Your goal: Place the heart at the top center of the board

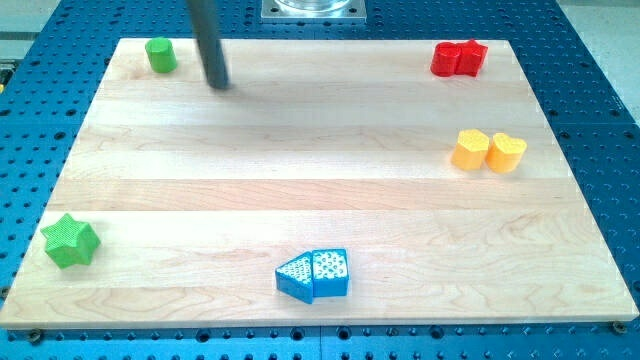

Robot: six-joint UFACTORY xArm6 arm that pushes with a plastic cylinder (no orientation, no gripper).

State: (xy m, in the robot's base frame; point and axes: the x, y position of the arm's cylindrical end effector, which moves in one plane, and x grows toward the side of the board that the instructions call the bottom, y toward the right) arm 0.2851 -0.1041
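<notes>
A robotics lab: a pale wooden board (320,190) lies on a blue perforated metal bench (600,110) studded with mounting holes, a machined metal base plate (313,9) at the view's top.

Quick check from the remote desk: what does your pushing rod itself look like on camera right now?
It is a plain, straight, dark grey cylinder with a smooth, slightly glossy surface, entering from the view's top edge. My tip ends bluntly, with no pad or jaws. No cables, markings or labels show on it. A square metal mount shows at the view's top.

Two green blocks (160,54) (70,241), two blue (296,278) (331,272), two yellow (471,150) (506,153), two red (458,59)
</notes>
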